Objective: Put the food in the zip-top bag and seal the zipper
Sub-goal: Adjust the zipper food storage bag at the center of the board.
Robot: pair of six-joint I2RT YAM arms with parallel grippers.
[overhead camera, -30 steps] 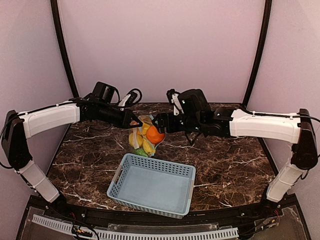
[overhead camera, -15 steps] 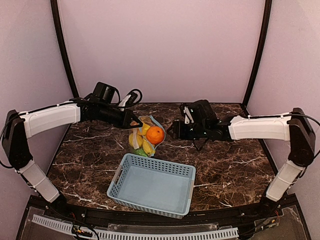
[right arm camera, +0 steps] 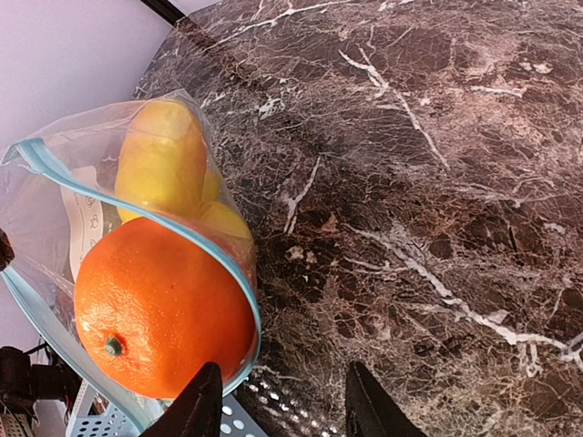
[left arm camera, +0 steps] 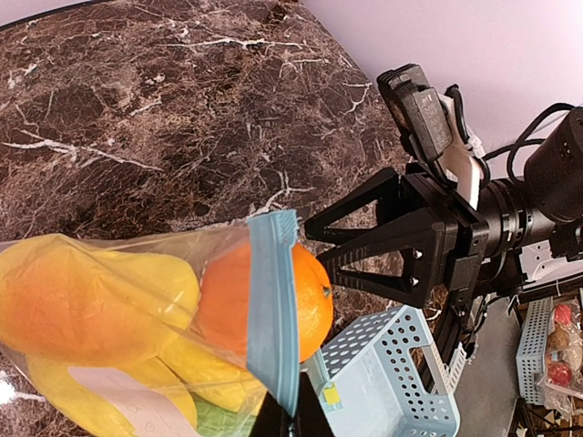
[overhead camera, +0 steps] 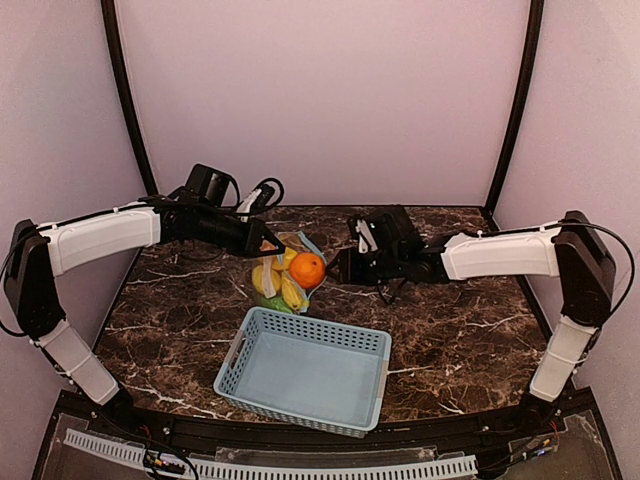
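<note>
My left gripper (overhead camera: 268, 243) is shut on the blue zipper (left arm camera: 273, 300) edge of the zip-top bag (overhead camera: 283, 278) and holds its mouth up off the table. The round orange (overhead camera: 308, 270) sits in that mouth, half poking out past the strip (right arm camera: 219, 246). Deeper inside lie yellow fruits (left arm camera: 91, 300) and a green piece (left arm camera: 223, 423). My right gripper (overhead camera: 335, 268) hovers just right of the orange (right arm camera: 164, 309); it is open, with only bare table between its fingers (right arm camera: 196, 410).
A light blue perforated basket (overhead camera: 305, 370) stands in front of the bag, near the table's front edge. The dark marble tabletop (overhead camera: 460, 320) stretches to the right. Purple walls enclose the back and sides.
The right gripper let go of the orange, leaving it in the bag's mouth, pulled back to the right, then edged left again with narrower jaws. The left arm held still.
</note>
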